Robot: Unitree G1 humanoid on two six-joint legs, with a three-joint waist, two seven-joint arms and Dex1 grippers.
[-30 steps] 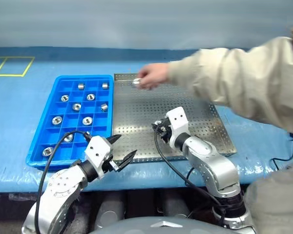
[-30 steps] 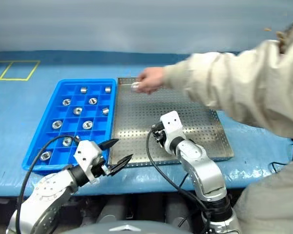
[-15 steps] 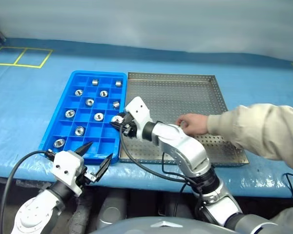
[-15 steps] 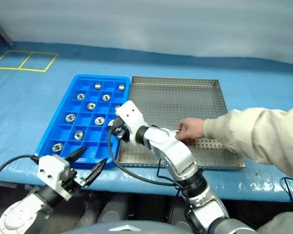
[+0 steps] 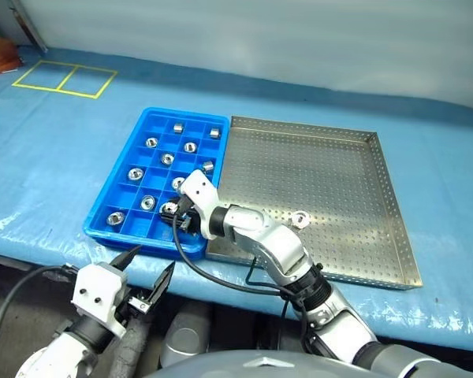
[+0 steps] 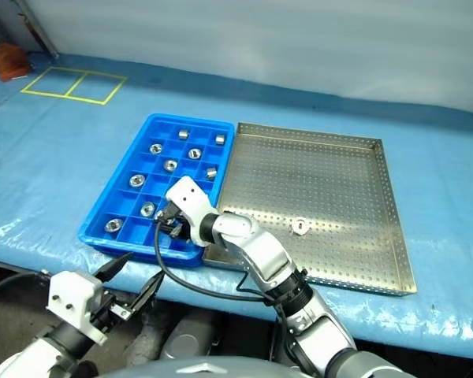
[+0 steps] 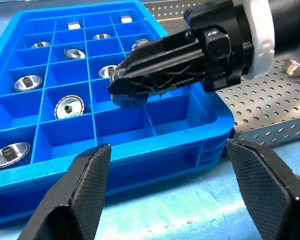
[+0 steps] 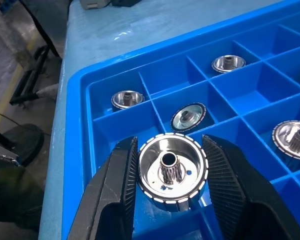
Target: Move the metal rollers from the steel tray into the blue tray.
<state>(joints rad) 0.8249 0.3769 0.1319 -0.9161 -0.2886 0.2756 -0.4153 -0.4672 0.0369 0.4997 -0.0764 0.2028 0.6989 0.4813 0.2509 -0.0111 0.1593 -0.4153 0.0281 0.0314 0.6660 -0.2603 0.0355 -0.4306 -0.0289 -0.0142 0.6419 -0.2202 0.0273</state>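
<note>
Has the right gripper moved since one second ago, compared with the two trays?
Yes. The right gripper, shut on a metal roller, went from above the steel tray leftward across to above the blue tray.

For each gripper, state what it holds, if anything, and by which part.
The right gripper is shut on a metal roller, clamped by its outer rim, above the blue tray. The left gripper is open, holding nothing.

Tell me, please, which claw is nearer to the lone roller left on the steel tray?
The right. The right claw hangs over the blue tray beside the steel tray, holding a roller; the lone roller lies farther right. The left claw is off the table's front edge.
</note>
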